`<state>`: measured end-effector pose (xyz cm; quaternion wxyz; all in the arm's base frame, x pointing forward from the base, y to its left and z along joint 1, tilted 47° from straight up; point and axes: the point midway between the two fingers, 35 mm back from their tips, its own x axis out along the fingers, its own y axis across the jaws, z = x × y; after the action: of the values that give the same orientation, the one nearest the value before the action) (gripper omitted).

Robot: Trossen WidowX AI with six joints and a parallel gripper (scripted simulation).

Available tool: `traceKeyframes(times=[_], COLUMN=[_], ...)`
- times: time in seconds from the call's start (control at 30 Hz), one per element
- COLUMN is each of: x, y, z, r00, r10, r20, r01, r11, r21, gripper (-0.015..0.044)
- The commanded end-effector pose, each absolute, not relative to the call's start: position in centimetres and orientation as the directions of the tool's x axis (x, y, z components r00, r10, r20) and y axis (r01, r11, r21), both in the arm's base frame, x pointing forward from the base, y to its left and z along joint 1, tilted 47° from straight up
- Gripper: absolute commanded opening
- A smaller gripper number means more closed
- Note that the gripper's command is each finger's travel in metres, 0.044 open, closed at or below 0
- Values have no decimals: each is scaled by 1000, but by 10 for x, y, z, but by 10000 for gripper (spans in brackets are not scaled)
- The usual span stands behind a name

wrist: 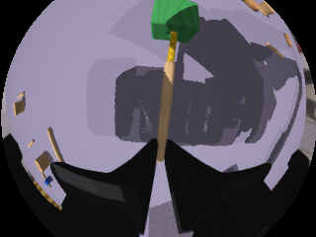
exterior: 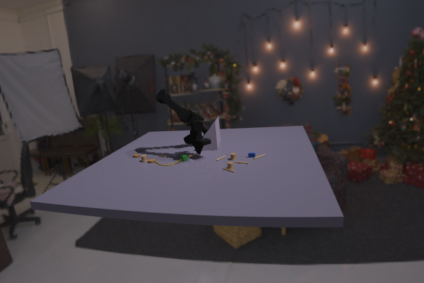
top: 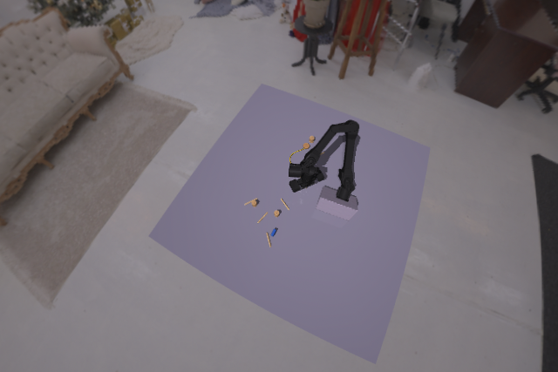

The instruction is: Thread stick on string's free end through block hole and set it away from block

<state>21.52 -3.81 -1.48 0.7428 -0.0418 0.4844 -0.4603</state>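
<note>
From where I stand, the black two-fingered hand (top: 295,186) (exterior: 199,152) (wrist: 161,144) is nearly closed, its tips pinching the near end of the slim tan wooden stick (wrist: 166,106). The stick's long axis runs straight out from between the fingertips toward the small green wooden block (exterior: 184,158) (wrist: 175,21), and that line is what the next move hangs on. Between the stick's far end and the block shows a short stretch of yellow-and-black string (top: 295,152) (exterior: 167,164) (wrist: 172,45); beyond the block, it curves away to a round wooden button (top: 306,145) (exterior: 152,161). So the stick looks to be wholly out on the hand's side, with string behind it through the hole. I'd judge the threading done, or close to it. A bit more pull directly away from the block would suit, keeping to that line; a sideways tug could drag or turn the block. After that, lay the stick on the lilac surface (top: 342,268) (exterior: 205,194) (wrist: 54,64), well apart from the block, and let go.
</note>
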Motion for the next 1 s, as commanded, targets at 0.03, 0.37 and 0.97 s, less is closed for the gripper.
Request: traceKeyframes(times=[0.03,0.37,0.97], x=[210,205,198], y=[-36,-31,-28], z=[-18,-22,-28], r00=[104,106,110], r10=[-723,-721,-722], r20=[-683,-684,-683], r01=[643,643,642], r11=[573,575,576], r21=[-508,-506,-506], gripper=[0,0,184])
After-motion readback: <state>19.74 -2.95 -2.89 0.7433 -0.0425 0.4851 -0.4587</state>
